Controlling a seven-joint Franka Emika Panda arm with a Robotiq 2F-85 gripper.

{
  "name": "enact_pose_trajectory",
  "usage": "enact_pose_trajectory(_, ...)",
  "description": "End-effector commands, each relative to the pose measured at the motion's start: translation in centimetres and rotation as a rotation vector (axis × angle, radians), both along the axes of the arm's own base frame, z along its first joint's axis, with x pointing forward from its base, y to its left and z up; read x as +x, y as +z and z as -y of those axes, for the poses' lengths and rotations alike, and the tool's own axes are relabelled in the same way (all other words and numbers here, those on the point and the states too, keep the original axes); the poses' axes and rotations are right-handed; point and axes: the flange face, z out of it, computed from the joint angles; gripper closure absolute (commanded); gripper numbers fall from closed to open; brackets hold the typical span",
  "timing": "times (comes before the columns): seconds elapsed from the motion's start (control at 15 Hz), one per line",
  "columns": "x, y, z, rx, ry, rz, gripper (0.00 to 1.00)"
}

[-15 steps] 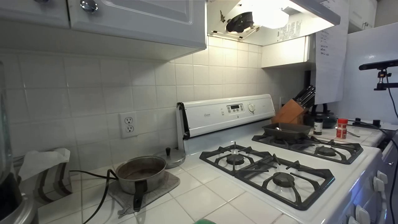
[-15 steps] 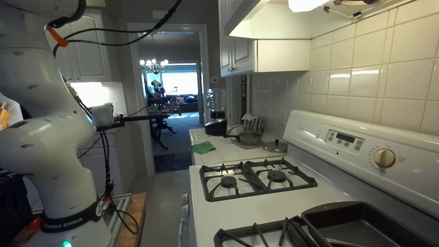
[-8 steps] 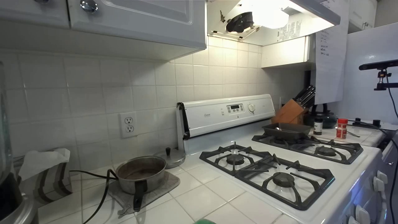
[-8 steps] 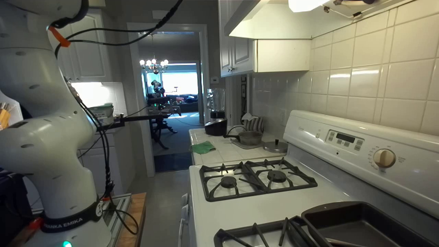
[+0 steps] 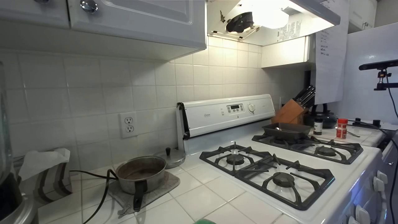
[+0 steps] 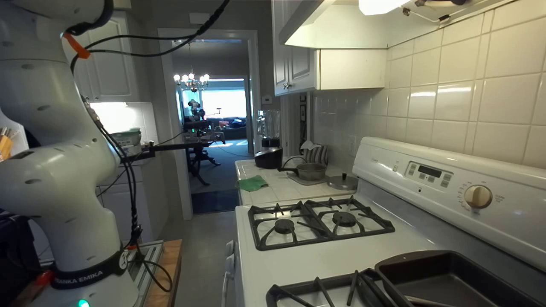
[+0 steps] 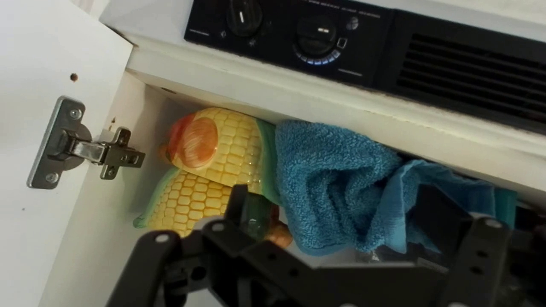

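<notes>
My gripper (image 7: 337, 198) shows in the wrist view with its two black fingers wide apart. A blue terry towel (image 7: 324, 179) lies crumpled between and below the fingertips, and part of it passes behind the right finger. I cannot tell whether a finger touches it. Left of the towel are yellow corn-shaped ceramic pieces (image 7: 234, 149). The left finger overlaps a dark green and brown piece (image 7: 258, 217). These things are inside an open white cabinet. In an exterior view the arm (image 6: 55, 170) stands at the left; the gripper is outside both exterior views.
The cabinet door (image 7: 47, 85) and metal hinge (image 7: 102, 153) are at the left. A cabinet edge (image 7: 298, 102) runs above the towel, below a black panel with knobs (image 7: 315, 34). A stove (image 6: 324, 256), baking pan (image 6: 452, 277), pot (image 5: 141, 174) and green cloth (image 6: 252, 183) show outside.
The upper arm, with its orange tag and cables, has shifted slightly to the right in an exterior view. The stove, pot and pan have not moved.
</notes>
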Motion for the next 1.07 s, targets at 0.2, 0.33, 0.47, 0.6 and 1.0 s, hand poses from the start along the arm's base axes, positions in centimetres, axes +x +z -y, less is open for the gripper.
enact_pose_trajectory(0.2,1.9,0.1,1.2,0.114,-0.049,-0.006,0.0)
enact_pose_trajectory(0.33,2.5,-0.3,1.1,0.152,-0.036,-0.029,0.0)
enact_pose_trajectory(0.47,3.0,-0.6,0.9,0.187,-0.012,-0.035,0.0)
enact_pose_trajectory(0.6,3.4,-0.5,0.8,0.198,0.013,-0.02,0.0)
enact_pose_trajectory(1.0,4.5,-0.6,1.0,0.235,0.035,0.0,0.0)
